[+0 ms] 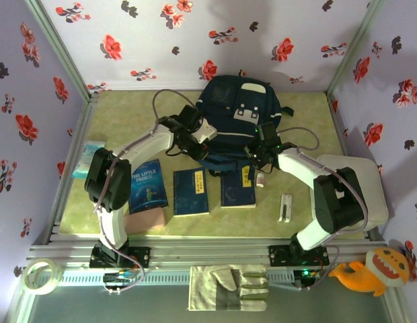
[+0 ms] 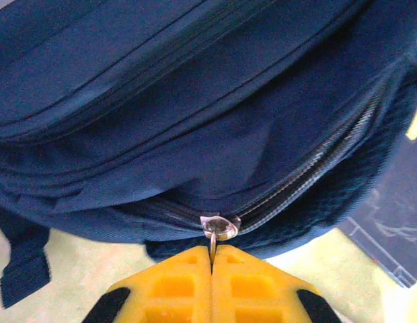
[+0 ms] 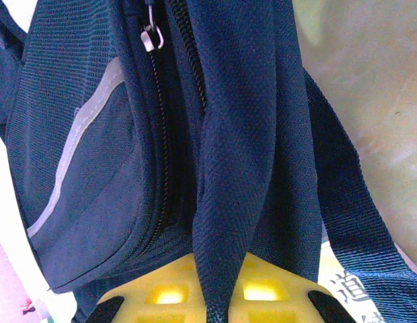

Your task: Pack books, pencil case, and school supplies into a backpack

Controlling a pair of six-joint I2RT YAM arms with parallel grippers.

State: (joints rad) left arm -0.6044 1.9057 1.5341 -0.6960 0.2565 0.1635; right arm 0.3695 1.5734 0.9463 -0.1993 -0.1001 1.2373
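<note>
**Two Arms Grip Backpack While Supplies Wait in a Row**

The navy backpack (image 1: pixel 237 114) lies at the far centre of the worktop (image 1: pixel 309 114), with both arms reaching in to its near edge. The right fingers (image 1: pixel 261 153) are pressed shut on a fold of dark strap (image 3: pixel 225 168) at the pack's near right, which appears to steady the bag.

Nearer the arm bases, three books sit side by side. The blue Little Prince (image 1: pixel 148 184) is on the left, one navy book (image 1: pixel 191 191) is in the middle, and the other navy book (image 1: pixel 237 188) is on the right, its far edge just beside the pack. The pink pencil case (image 1: pixel 146 221) lies near of the Little Prince, partly hidden by the left arm. Right of the books rest the white bar (image 1: pixel 285 206) and, farther in, the tiny white tube (image 1: pixel 260 180). Nothing looks packed yet.

Smallest of all is the metal zip pull (image 2: pixel 215 235), and the coming move turns on it. The left fingers (image 2: pixel 207 276), at the pack's near left, are clamped together on its tab, which points straight back into them. The zip track (image 2: pixel 309 171) runs crosswise to the fingers along the bag's curved edge. The pull would therefore probably have to travel sideways along that line, not back toward the arm. Whether the zip has begun to part cannot be told.
</note>
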